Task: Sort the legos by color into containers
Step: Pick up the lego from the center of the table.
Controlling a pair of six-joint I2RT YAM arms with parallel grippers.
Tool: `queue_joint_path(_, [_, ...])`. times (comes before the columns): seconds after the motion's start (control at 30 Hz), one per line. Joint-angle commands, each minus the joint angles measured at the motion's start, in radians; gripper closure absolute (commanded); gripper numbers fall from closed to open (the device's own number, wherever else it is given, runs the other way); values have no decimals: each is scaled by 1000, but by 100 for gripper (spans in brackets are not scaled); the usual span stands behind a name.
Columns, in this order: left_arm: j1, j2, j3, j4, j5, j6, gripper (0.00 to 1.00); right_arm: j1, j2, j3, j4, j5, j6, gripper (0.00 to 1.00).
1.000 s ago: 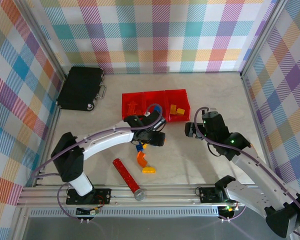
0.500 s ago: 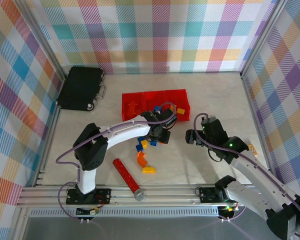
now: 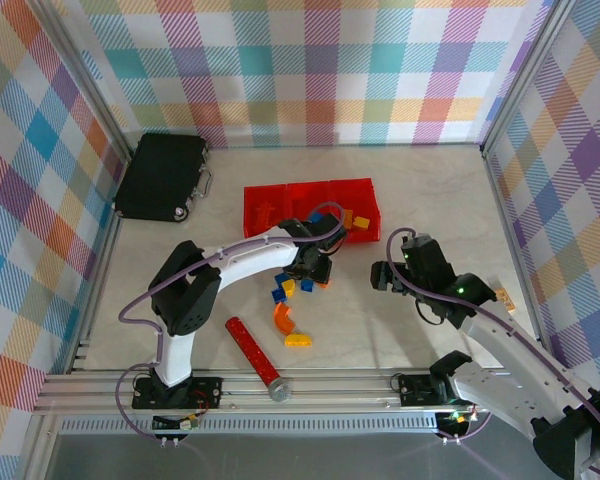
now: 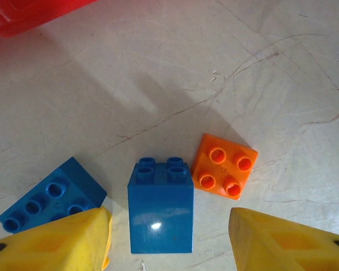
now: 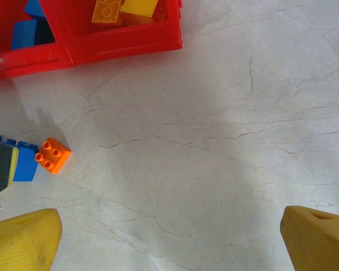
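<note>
Jaws of our left gripper [image 4: 166, 226] stand apart astride the tall blue brick [image 4: 161, 212], centred between them on the table [image 4: 243, 68], while our wide-open right gripper [image 5: 169, 240] sits farther off.

Right of the containers [image 3: 280, 186] you have bare table [image 3: 440, 200] out to the side wall, and behind them there is a free strip too. In front of their middle bin the left arm [image 3: 245, 262] lies across your way, with the legos [image 3: 286, 290] clustered just beyond it and the red cylinder [image 3: 252, 348] farther out. Front-right of the containers stands the right gripper [image 5: 169, 237], its fingers wide apart over bare table. Left of the containers, the black case [image 3: 163, 177] fills the corner.
</note>
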Motion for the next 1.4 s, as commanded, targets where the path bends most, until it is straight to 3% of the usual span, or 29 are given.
queue_joint_path(0.0, [11,15,-21,19,31,-4,42,-9,-1,-2,-8,-9,1,1])
queue_joint_path(0.4, [27,36,-40,36,25,-18,34,-10,-26,4,-42,5,-12,1])
queue_joint_path(0.9, [41,59,-48,59,47,-22,48,-11,-28,21,-51,3,-16,1])
queue_joint_path(1.37, [51,68,-53,73,49,-29,54,-13,-31,19,-51,8,-19,1])
